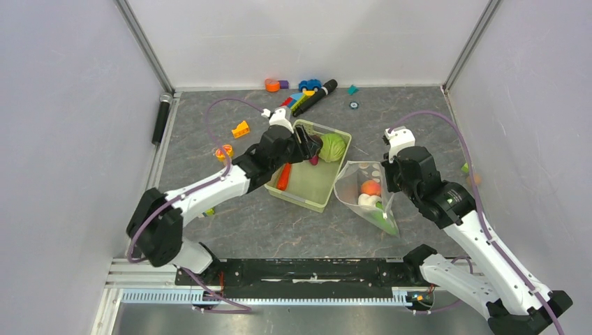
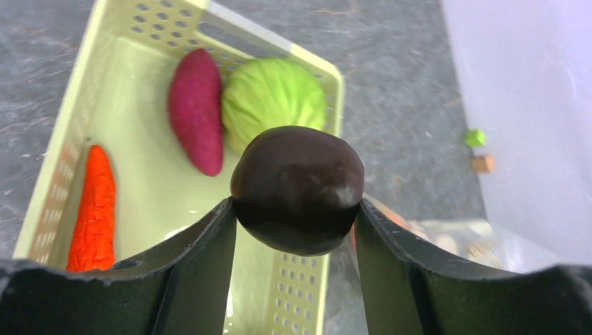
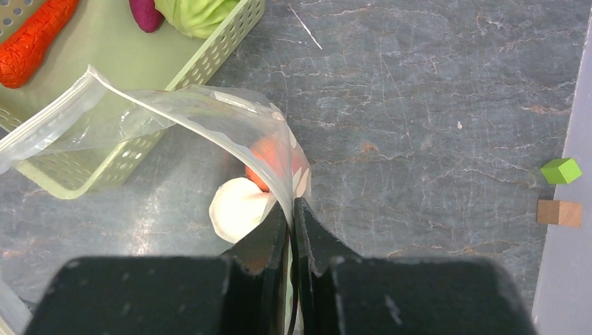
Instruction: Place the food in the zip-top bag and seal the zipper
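Holds the dark maroon round toy ball [image 2: 298, 188] clamped between the left fingers [image 2: 199, 255] above the pale green slotted basket [image 2: 70, 139] at the middle of the worktop [image 1: 265, 230], with the clear white-dotted zip-top bag [image 3: 209, 118] just right of it, rim pinched between the near-closed right fingers [image 3: 269, 244], mouth facing the basket; likely a rightward carry next.

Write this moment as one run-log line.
left gripper: shut on maroon ball, above basket | right gripper: shut on zip-top bag edge | in bag: peach, white piece | zipper: unsealed
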Motion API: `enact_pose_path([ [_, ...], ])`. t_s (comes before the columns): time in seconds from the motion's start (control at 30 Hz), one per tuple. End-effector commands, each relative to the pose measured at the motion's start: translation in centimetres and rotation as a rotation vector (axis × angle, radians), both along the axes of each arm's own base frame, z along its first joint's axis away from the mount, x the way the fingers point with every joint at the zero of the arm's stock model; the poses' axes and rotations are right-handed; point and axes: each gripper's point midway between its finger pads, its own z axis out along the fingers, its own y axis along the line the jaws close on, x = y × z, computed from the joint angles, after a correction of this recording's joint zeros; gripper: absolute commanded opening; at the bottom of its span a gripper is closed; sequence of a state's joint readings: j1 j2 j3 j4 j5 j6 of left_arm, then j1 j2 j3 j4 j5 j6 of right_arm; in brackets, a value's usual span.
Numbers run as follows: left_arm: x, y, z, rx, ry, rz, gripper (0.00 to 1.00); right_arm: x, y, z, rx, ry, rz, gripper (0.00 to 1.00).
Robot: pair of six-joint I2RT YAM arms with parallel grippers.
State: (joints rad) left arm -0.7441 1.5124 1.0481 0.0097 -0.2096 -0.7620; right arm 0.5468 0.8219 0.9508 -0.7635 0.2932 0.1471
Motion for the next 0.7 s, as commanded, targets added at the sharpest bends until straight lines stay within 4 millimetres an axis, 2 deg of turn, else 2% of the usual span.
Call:
enact_pose_path([
  [0.0,-3.7,-2.4,7.7,-0.127,-0.259,-0.300,0.33,0.6,0.2,0.3,0.000,-0.017,0.007,0.11],
  [0.13,-8.8,-3.8,11.5,-0.247,-0.408,-0.575,0.37,0.5,0.5,0.1,0.002,-0.007,0.019,0.11],
  [0.27,-13.1,-5.2,13.2,-0.361,-0.502,-0.803,0.40,0.5,0.5,0.0,0.003,-0.005,0.020,0.11],
  [0.47,-15.8,-8.0,11.9,-0.316,-0.493,-0.941,0.46,0.6,0.5,0.2,0.003,-0.009,0.022,0.11],
  [0.53,-17.0,-8.8,11.3,-0.279,-0.503,-0.985,0.52,0.5,0.7,0.1,0.006,-0.007,0.029,0.11],
  [0.57,-17.3,-9.0,11.1,-0.259,-0.510,-0.986,0.58,0.5,0.6,0.0,0.005,-0.006,0.027,0.11],
  [0.67,-17.5,-9.6,10.7,-0.216,-0.516,-0.969,0.63,0.5,0.7,0.1,0.009,-0.005,0.031,0.11],
])
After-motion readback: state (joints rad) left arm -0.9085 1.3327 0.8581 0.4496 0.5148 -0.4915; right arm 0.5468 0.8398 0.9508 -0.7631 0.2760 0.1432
